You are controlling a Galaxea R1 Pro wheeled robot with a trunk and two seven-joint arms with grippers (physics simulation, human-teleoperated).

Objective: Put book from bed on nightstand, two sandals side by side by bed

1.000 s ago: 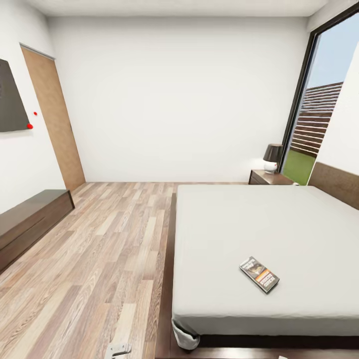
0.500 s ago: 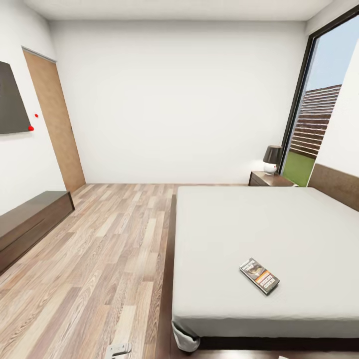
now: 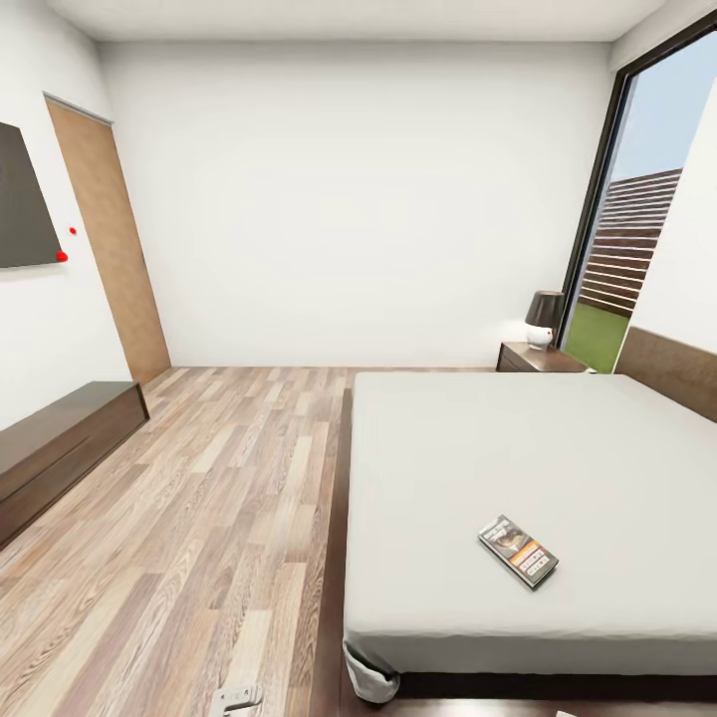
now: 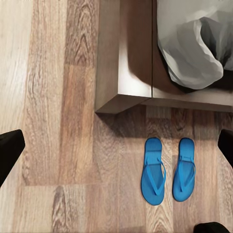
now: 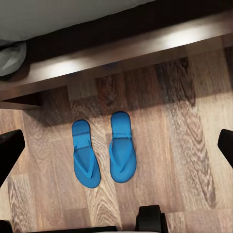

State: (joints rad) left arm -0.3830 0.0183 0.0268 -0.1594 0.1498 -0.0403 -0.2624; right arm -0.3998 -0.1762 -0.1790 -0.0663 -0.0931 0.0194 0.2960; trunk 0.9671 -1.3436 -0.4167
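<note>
The book lies flat on the pale mattress of the bed, toward the foot end and well apart from the nightstand that stands at the far corner beside the headboard. Its dark cover carries an orange band with white lettering, too small to read. A dark-shaded lamp sits on the nightstand, next to the tall window.

The two sandals, bright blue, lie side by side on the wood-plank floor, parallel and close together without touching, just off the dark wooden corner of the bed frame. Seen from the left wrist, one sandal and its mate rest ahead of the left gripper, whose dark fingertips stand wide apart at the picture's edges, released and holding nothing. From the right wrist the same pair lies ahead of the right gripper, its fingertips likewise spread wide and empty, with the bed frame beyond the sandals.

A crumpled pale sheet corner hangs at the bed's foot. Farther out, a long low dark cabinet runs along the wall under a dark panel, beside a brown wood door.
</note>
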